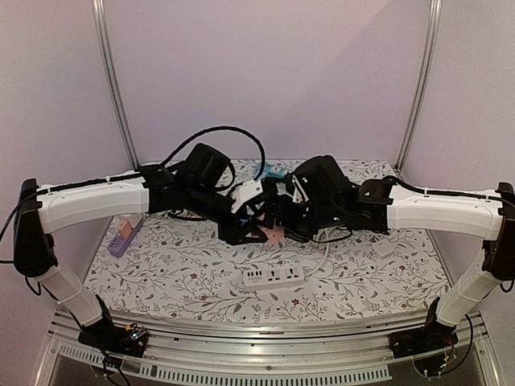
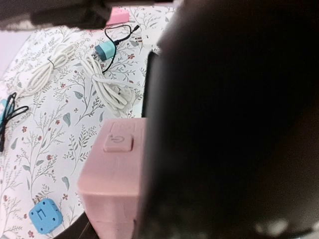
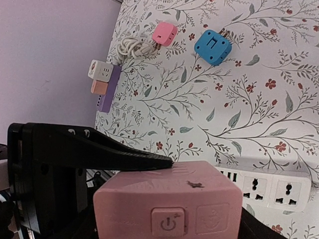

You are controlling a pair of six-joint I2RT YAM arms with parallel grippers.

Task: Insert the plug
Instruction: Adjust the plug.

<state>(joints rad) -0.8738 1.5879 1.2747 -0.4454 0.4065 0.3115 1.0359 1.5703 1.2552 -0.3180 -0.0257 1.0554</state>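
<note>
Two-tool handoff step, by the look of it: pink plug (image 3: 167, 209) clamped in left tool (image 1: 251, 219), right tool (image 1: 288, 221) close alongside, open, cannot tell if closing. Not yet inserted; white power strip (image 1: 273, 277) lying apart on the counter (image 1: 161, 257). Next: settle one grip, align over a socket.

Loose items on floral cloth (image 3: 259, 99).
Blue cube adapter (image 3: 213, 47); small pink adapter (image 3: 165, 33) beside coiled white cable (image 3: 133, 47); purple strip (image 3: 108, 89) bearing two cubes; teal plug (image 2: 105, 50).
</note>
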